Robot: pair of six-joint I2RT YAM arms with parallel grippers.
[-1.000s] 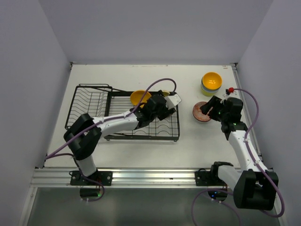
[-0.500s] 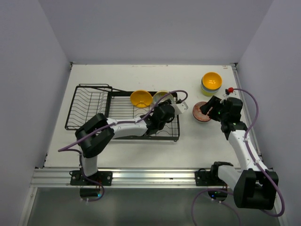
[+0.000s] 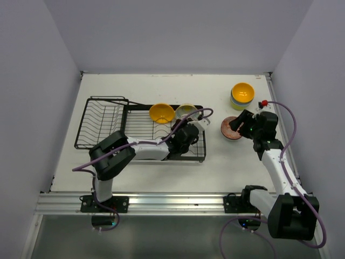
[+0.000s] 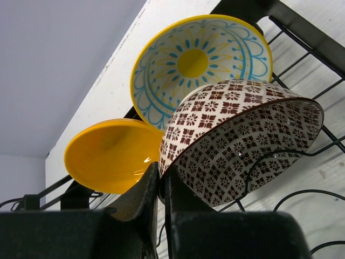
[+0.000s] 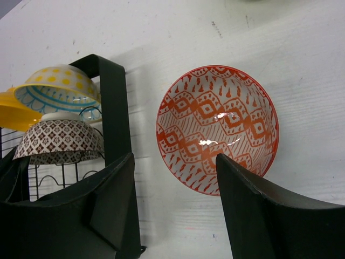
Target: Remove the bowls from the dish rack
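The dish rack [image 3: 108, 127] lies on the left half of the table [image 3: 161, 86], its flat grid tray toward 3 o'clock of the slotted section. Three bowls crowd the tray's 1 o'clock corner. An orange-yellow bowl [image 3: 161, 112] sits at 9 o'clock of a yellow-and-blue bowl [image 3: 186, 110]. Just at 6 o'clock of that pair, a brown-patterned bowl [image 4: 242, 145] is tipped on the wires. The left arm reaches across the rack, and the left gripper [image 3: 190, 135] is clenched on the brown-patterned bowl's rim. In the left wrist view its two fingers [image 4: 148, 191] stand almost together, with the thin rim pinched between them. The bowl's patterned outside faces that camera. Off the rack, toward 3 o'clock, a red-patterned bowl [image 3: 230, 129] rests upright on the bare table. At 1 o'clock of it a stack of bowls [image 3: 242, 93] stands with a yellow one on top. The right gripper [image 3: 241, 123] hangs over the red-patterned bowl's 3 o'clock side. Its jaws are spread wide and grasp nothing; in the right wrist view the bowl lies below the gap between them.
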